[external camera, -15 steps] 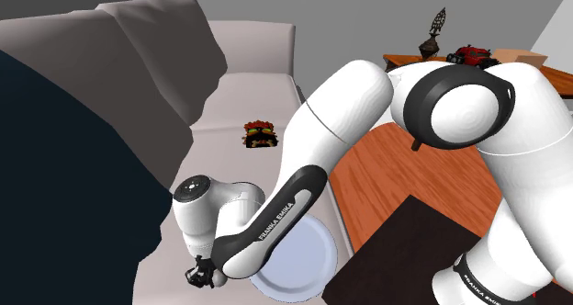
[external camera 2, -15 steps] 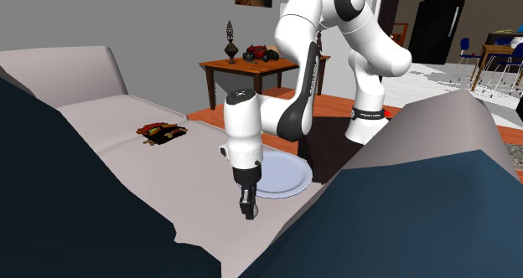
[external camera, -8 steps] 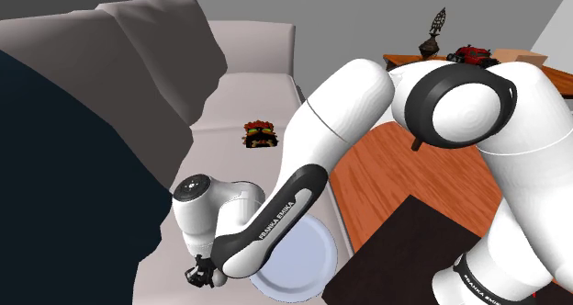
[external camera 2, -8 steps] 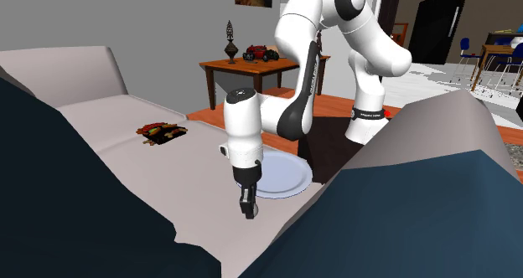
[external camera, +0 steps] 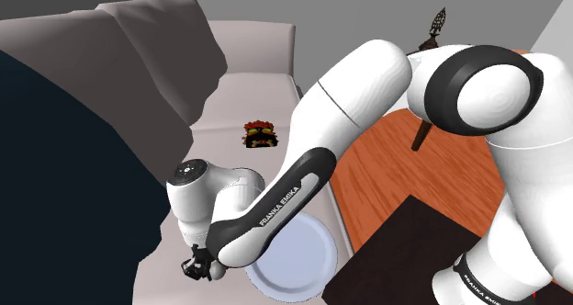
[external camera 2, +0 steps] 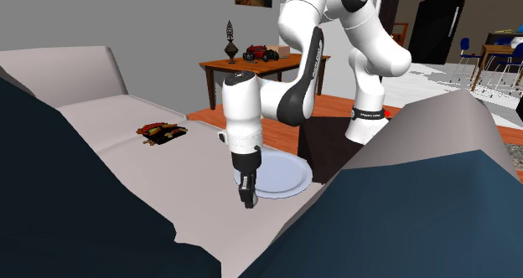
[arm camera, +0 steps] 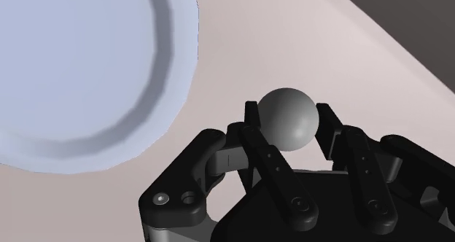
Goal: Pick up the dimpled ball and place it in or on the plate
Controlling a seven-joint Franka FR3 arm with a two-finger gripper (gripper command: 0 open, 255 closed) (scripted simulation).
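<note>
Ball [arm camera: 289, 118] — small and grey — was pinched between the black gripper's [external camera 2: 246, 203] fingers, low over the couch [external camera: 234, 133]. Grabbing looked done. Next job — carry it to the plate [external camera: 298, 257], at three o'clock in the shoulder view.

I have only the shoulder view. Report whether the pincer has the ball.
Observer: Yes. In the wrist view the pincer is shut on the grey ball, with a finger against each side.
Operator: Give me the plate's place against the ball.
Observer: The pale blue plate lies beside the ball, and a strip of sofa shows between them.
</note>
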